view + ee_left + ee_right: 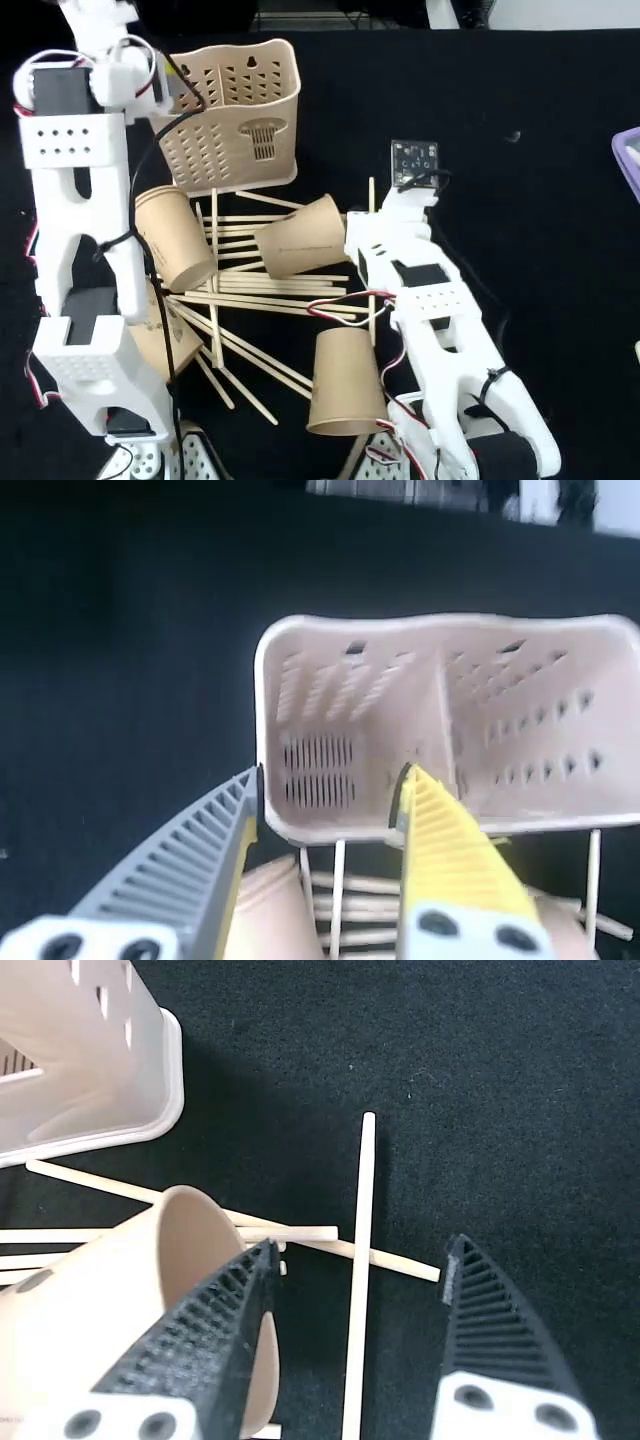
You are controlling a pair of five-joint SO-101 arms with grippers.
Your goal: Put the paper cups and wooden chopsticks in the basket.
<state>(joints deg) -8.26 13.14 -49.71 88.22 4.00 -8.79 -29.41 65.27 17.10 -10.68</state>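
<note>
The beige perforated basket (235, 115) stands upright at the back left, its opening (440, 730) facing my left gripper (325, 790). That gripper is open and holds nothing; its grey and yellow fingers hang just short of the basket rim, above a paper cup (265, 910). Three brown paper cups (175, 238) (300, 237) (345, 385) lie on their sides among several wooden chopsticks (250, 290). My right gripper (360, 1248) is open, its black fingers astride a single chopstick (358, 1290), with the middle cup (130, 1300) against one finger.
A further cup (170, 345) lies partly hidden under the left arm. The black table (520, 120) stretches open to the right. A purple object (628, 160) sits at the right edge. The basket's corner (90, 1060) stands close beyond the right gripper.
</note>
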